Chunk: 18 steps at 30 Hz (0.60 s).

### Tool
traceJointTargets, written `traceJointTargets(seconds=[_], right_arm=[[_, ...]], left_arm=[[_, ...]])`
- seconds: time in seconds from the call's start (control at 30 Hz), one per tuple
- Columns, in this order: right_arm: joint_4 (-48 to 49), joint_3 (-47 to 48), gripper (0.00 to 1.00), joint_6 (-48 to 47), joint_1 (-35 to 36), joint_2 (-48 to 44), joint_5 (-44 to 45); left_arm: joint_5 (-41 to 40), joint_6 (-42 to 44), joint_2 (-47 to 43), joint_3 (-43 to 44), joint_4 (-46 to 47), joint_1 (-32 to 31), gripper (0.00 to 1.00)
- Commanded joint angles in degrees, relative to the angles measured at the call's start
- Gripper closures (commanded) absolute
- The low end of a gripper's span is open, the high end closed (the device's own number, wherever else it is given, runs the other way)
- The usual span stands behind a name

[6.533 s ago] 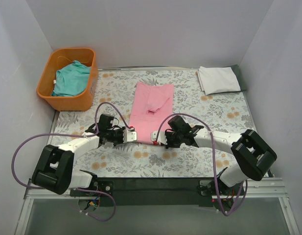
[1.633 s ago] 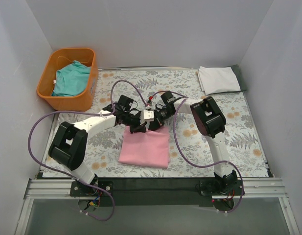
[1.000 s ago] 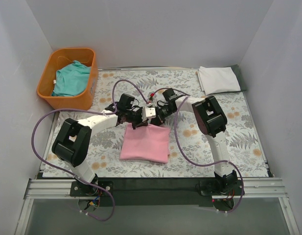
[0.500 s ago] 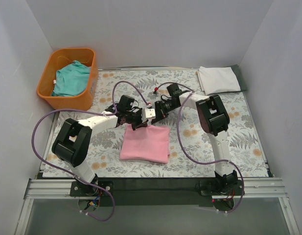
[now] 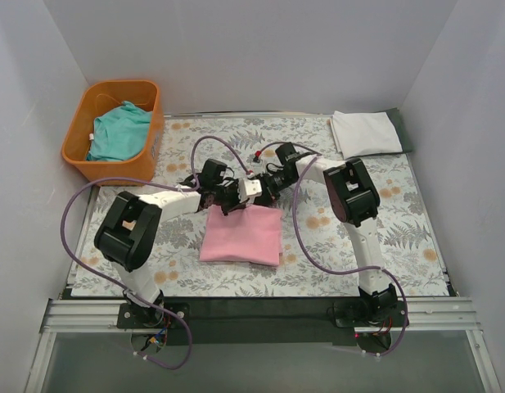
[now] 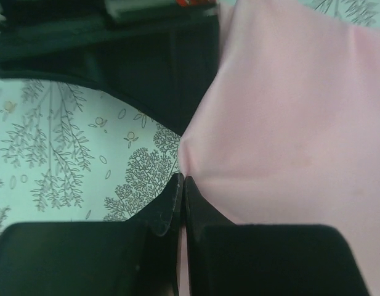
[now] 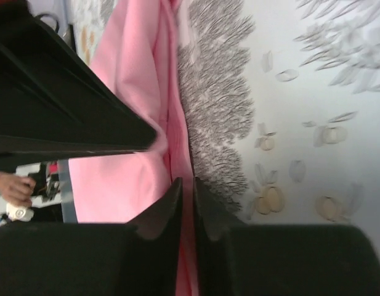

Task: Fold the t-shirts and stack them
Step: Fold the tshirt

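Observation:
The pink t-shirt lies folded to a rectangle at the table's middle. My left gripper is shut on the middle of its far edge; in the left wrist view the gripper pinches the pink cloth. My right gripper is opening on the far right corner; in the right wrist view the gripper has pink cloth between its jaws. The white t-shirt lies folded at the far right. The teal t-shirt sits crumpled in the orange basket.
The basket stands at the far left corner. A dark grey pad lies under the white shirt. The floral table cloth covers the table. Purple cables loop off both arms.
Both grippers carried the pink shirt's near edge up and over to the far side, folding it in half. In the last second the far edge has settled lower and the right wrist has shifted a little.

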Motion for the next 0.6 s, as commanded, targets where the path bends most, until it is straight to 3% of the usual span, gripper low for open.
traceJointTargets(seconds=[0.0, 0.1, 0.17, 0.3, 0.37, 0.4, 0.57], right_arm=[[-3.4, 7.9, 0.79, -2.8, -3.6, 0.6, 6.7], [-6.8, 15.7, 0.65, -5.2, -6.9, 0.6, 11.1], [-8.3, 17.0, 0.58, -8.3, -9.1, -1.8, 14.4], [-9.7, 17.2, 0.56, -11.7, -12.5, -7.9, 14.5], [-9.6, 14.4, 0.56, -12.0, -13.4, -12.7, 12.0], [-9.7, 12.7, 0.57, -12.0, -13.4, -14.6, 10.9], [-9.3, -1.9, 0.57, -8.4, -10.9, -26.5, 0.0]], left_arm=[[-3.0, -0.7, 3.9, 1.2, 3.9, 0.4, 1.00], [-3.4, -1.4, 5.6, 2.2, 4.9, 0.5, 1.00], [-3.9, -3.4, 6.8, 4.3, 4.9, 0.5, 0.95], [-1.9, -10.5, 4.9, 9.4, 1.4, 2.4, 0.70], [1.6, -15.1, 1.7, 12.2, -2.2, 4.2, 0.56], [2.5, -17.1, 0.5, 12.6, -3.1, 4.8, 0.54], [12.0, -27.4, -8.7, 11.8, -10.1, 8.7, 0.56]])
